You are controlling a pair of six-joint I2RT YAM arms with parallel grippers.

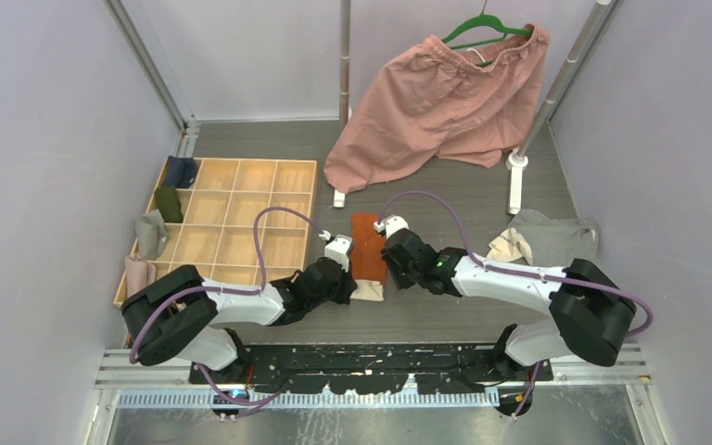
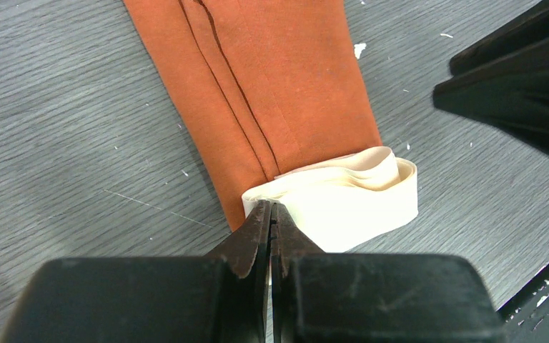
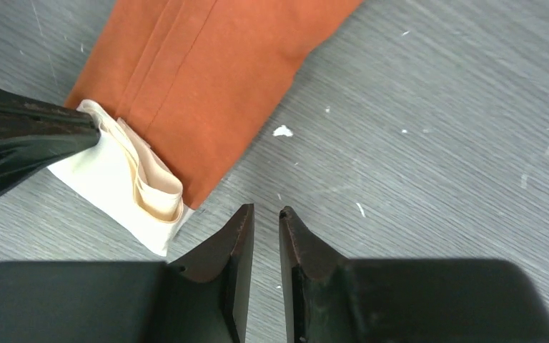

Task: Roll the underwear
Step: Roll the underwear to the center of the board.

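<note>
Pinching the cream waistband (image 2: pixel 350 200) corner at the near end of the folded rust-orange underwear (image 2: pixel 271 78), left gripper (image 2: pixel 271 214) looked set to start the roll, right gripper (image 3: pixel 266 214) just beside it held nothing, jaws barely parted, likely support; grey underwear (image 1: pixel 552 236) lay farther right on the table (image 3: pixel 436 143).

Wooden tray (image 1: pixel 241 218) on left part of grey wood-grain surface (image 1: pixel 269 139), divided into many square compartments, most bare. Down its left column: dark navy cloth (image 1: pixel 181 171) at far end, dark green cloth (image 1: pixel 169 204) next, grey cloth (image 1: pixel 151 236) spilling over tray edge, pale pink cloth (image 1: pixel 137 271) nearest. Big pink shorts (image 1: pixel 436 102) on green hanger (image 1: pixel 482 26) at far right, legs draped onto surface. Upright metal pole (image 1: pixel 344 56) beside shorts, slanted pole (image 1: pixel 575 65) right of them, white foot (image 1: pixel 516 181) below. White specks (image 3: pixel 282 131) scattered on surface. Pale lilac walls around.
</note>
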